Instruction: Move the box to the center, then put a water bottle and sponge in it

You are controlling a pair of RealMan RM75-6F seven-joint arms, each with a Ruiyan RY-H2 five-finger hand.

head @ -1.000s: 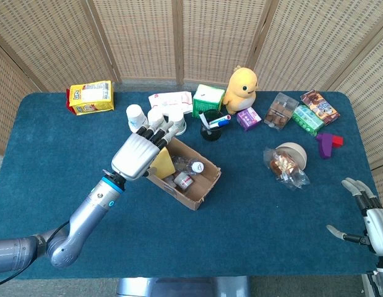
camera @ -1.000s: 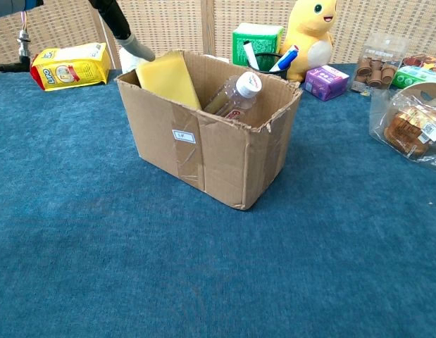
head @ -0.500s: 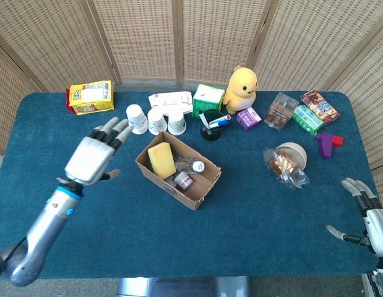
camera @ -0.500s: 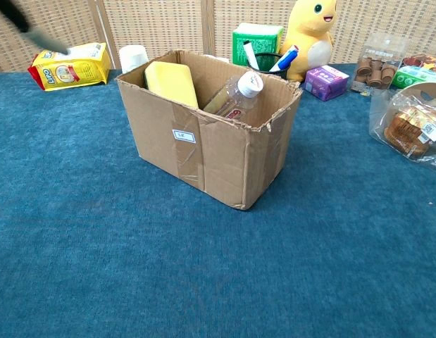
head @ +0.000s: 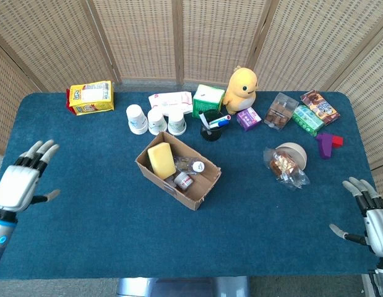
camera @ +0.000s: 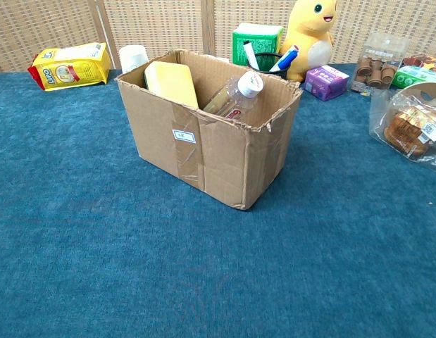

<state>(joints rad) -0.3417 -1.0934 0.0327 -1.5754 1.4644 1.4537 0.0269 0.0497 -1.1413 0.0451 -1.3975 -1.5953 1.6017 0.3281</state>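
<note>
The open cardboard box [head: 203,192] [camera: 225,158] stands near the middle of the blue table. Inside it a yellow sponge [head: 161,160] [camera: 172,82] leans at the left end. A clear water bottle [head: 190,167] [camera: 235,96] with a white cap lies beside it. My left hand [head: 21,179] hovers at the table's far left edge, fingers spread, holding nothing. My right hand [head: 367,213] is at the front right corner, also spread and empty. Neither hand shows in the chest view.
Behind the box stand three white cups [head: 156,120], a green carton [head: 208,99], a black pen holder [head: 211,130] and a yellow plush toy [head: 242,88]. A yellow snack bag [head: 90,98] lies far left. Wrapped bread [head: 284,166] and snack packs [head: 309,117] lie right.
My left hand let go of the sponge in the box and drew back to the table's left edge. The sponge settled lower in the box. The right hand stayed put.
</note>
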